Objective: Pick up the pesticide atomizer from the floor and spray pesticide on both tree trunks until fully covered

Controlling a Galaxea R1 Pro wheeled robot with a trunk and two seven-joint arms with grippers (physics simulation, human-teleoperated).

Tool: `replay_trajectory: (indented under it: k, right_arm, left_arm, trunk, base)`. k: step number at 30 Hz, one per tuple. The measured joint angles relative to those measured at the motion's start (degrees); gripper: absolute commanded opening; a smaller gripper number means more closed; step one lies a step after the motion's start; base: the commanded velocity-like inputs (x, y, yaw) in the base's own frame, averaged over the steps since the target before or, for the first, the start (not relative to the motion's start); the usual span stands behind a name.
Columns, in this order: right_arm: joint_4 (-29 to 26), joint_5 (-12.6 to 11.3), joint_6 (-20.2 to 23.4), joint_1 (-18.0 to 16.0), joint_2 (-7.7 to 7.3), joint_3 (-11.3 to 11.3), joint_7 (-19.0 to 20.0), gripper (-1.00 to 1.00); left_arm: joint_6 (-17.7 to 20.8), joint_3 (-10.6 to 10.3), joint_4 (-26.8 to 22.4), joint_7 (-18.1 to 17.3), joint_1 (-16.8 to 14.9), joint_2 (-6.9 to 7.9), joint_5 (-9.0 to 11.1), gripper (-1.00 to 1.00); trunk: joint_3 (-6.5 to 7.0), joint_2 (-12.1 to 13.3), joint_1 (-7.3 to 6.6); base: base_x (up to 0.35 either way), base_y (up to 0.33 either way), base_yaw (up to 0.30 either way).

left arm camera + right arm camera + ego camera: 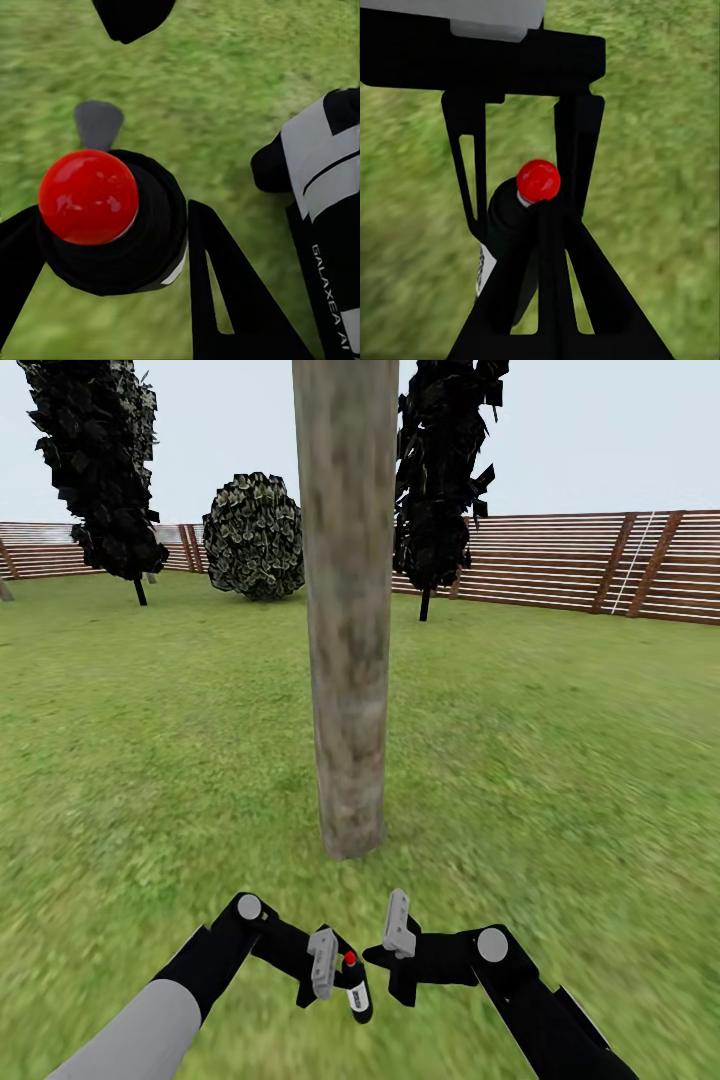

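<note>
A thick pale mottled tree trunk (346, 610) rises from the grass (560, 760) straight ahead, its base a short way beyond my grippers. My left gripper (338, 978) is shut on the pesticide atomizer (357, 988), a small black bottle with a white label and a red cap (350, 958). In the left wrist view the atomizer (154, 236) sits between my black fingers (225, 300), red cap (88, 196) toward the camera. My right gripper (398, 952) hangs just right of it, fingers together. In the right wrist view its fingertips (544, 221) meet in front of the atomizer (506, 225).
Two all-black trees (100, 470) (440, 480) and a round bush (255, 535) stand at the back of the lawn. A brown slat fence (570, 565) closes the far side. Grass spreads on both sides of the trunk.
</note>
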Motion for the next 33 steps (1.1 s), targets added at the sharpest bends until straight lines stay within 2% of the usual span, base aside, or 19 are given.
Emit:
replay_trajectory:
  k: [9, 18, 20, 24, 33]
  right_arm:
    - [0.10, 0.00, 0.00, 0.00, -0.07, -0.07, -0.01, -1.00]
    - [0.15, 0.00, 0.00, 0.00, -0.09, -0.07, -0.01, -1.00]
    - [0.16, 0.00, 0.00, 0.00, -0.09, -0.07, 0.00, -1.00]
    - [0.17, 0.00, 0.00, 0.00, -0.09, -0.06, -0.04, -1.00]
    - [0.17, 0.00, 0.00, 0.00, -0.09, -0.07, -0.02, -1.00]
  left_arm:
    - [-0.33, 0.10, -0.01, -2.08, 0.00, -0.07, 0.17, -1.00]
    - [-0.34, 0.12, -0.01, -2.33, -0.03, -0.14, 0.28, -1.00]
    - [-0.37, 0.12, -0.01, -2.35, -0.06, -0.15, 0.77, -1.00]
    - [-0.42, 0.05, -0.01, -2.45, -0.04, -0.16, 2.99, -1.00]
    - [-0.43, 0.03, -0.01, -2.51, -0.01, -0.07, 3.51, -1.00]
  trunk:
    - [0.00, 0.00, 0.00]
    - [0.00, 0.00, 0.00]
    - [0.00, 0.00, 0.00]
    - [0.00, 0.00, 0.00]
    - [0.00, 0.00, 0.00]
  base:
    - [0.000, 0.000, 0.000]
    - [0.000, 0.000, 0.000]
    - [0.000, 0.000, 0.000]
    - [0.000, 0.000, 0.000]
    - [0.000, 0.000, 0.000]
